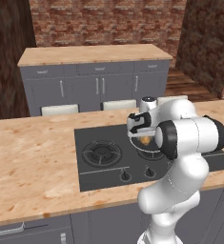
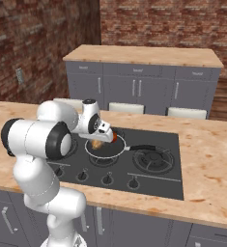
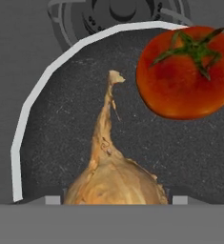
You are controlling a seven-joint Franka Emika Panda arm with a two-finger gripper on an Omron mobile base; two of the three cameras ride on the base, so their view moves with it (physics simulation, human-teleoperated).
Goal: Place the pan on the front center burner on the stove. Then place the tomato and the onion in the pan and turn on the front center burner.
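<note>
**Onion over the pan, knob next**

Nearest us in the hand view, the onion sits between our finger tips, its pointed tip reaching out over the dark floor of the pan. The gripper stands fairly wide around the bulb; whether it presses the skin or has let go we cannot tell. Just beyond, the tomato lies inside the pan near its silvery rim.

We judge the onion light and firm, with papery skin that may slip; the broad belly is the place to hold, not the thin tip. The tomato looks smooth, round and likely to roll if nudged.

From the right base view, the pan rests on the front center burner of the stove, its black handle pointing towards the larger burner at the right. The row of knobs runs along the near edge, with bare cooktop around it, so there is room to come down on a knob. Farther off, wooden counter lies open to either side.
</note>
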